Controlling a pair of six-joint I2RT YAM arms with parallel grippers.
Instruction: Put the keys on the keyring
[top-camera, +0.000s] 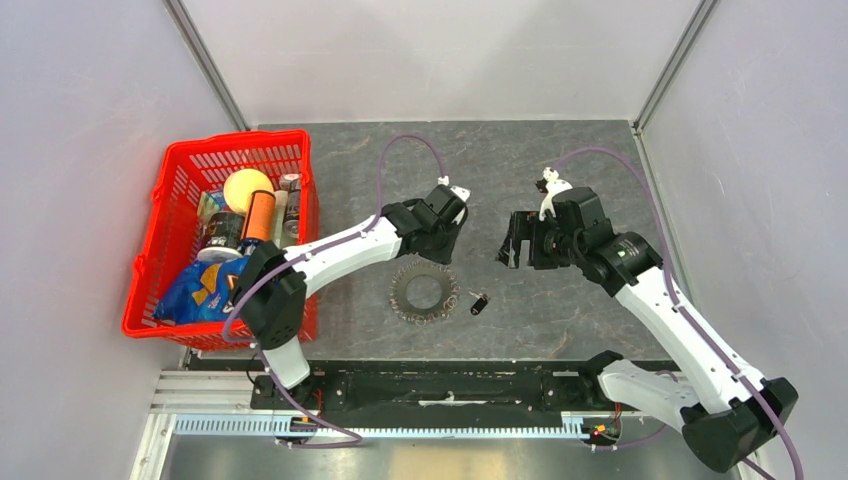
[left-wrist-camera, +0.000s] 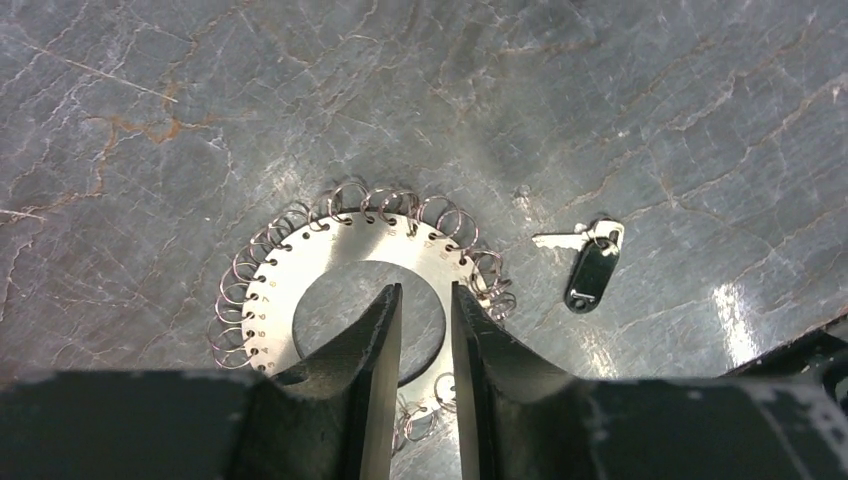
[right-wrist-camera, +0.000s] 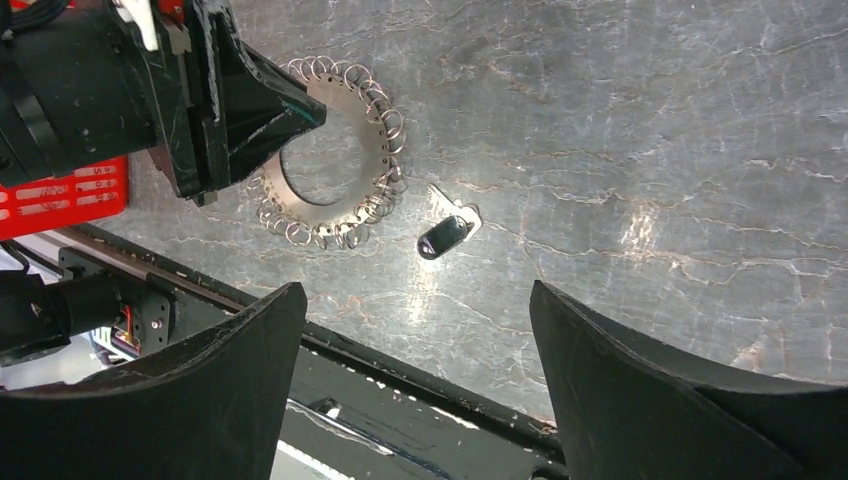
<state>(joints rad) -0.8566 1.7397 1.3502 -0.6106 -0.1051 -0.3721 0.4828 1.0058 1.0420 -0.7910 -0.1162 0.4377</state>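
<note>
The keyring (top-camera: 401, 287) lies flat on the grey table near its front: a metal disc with a round hole and many small wire rings round its rim. It also shows in the left wrist view (left-wrist-camera: 300, 270) and the right wrist view (right-wrist-camera: 362, 130). The small key with a black tag (top-camera: 479, 302) lies loose just right of it, apart from it, seen as well in the left wrist view (left-wrist-camera: 590, 275) and the right wrist view (right-wrist-camera: 444, 236). My left gripper (top-camera: 444, 243) hovers over the ring's far edge, jaws a narrow gap apart and empty (left-wrist-camera: 426, 290). My right gripper (top-camera: 511, 250) is wide open and empty (right-wrist-camera: 417, 290), up and right of the key.
A red basket (top-camera: 180, 170) with a can, a chip bag and other goods stands at the table's left. A black rail (top-camera: 450, 385) runs along the near edge. White walls close in the table on three sides.
</note>
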